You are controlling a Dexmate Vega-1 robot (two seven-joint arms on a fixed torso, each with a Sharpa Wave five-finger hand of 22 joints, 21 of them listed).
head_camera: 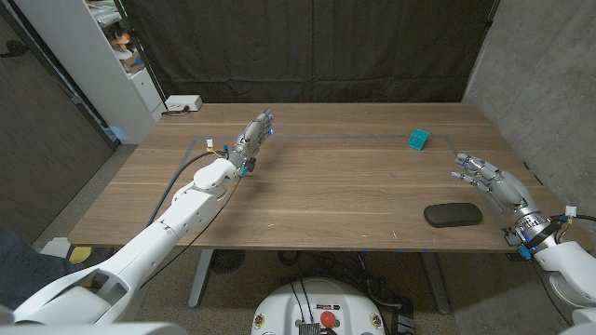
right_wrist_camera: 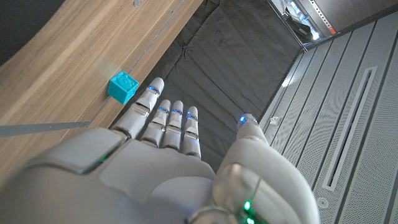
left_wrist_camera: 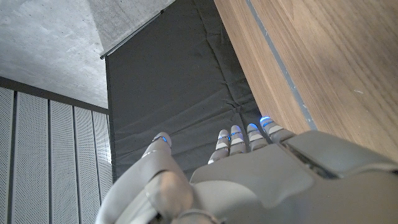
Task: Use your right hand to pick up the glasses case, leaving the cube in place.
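Note:
A dark oval glasses case [head_camera: 453, 215] lies on the wooden table [head_camera: 335, 186] near the front right edge. A small teal cube [head_camera: 417, 140] sits farther back on the right, also in the right wrist view [right_wrist_camera: 122, 87]. My right hand [head_camera: 492, 182] hovers just right of and behind the case, fingers spread, holding nothing; the right wrist view shows its fingers [right_wrist_camera: 168, 121] extended. My left hand [head_camera: 252, 140] is over the left middle of the table, fingers straight and empty, and the left wrist view shows its palm [left_wrist_camera: 249, 168].
A white box [head_camera: 183, 103] with a cable sits at the table's back left corner. A white shelf unit [head_camera: 102, 56] stands left of the table, and a black curtain [head_camera: 317, 46] hangs behind it. Thin tape lines [head_camera: 372, 137] mark the tabletop.

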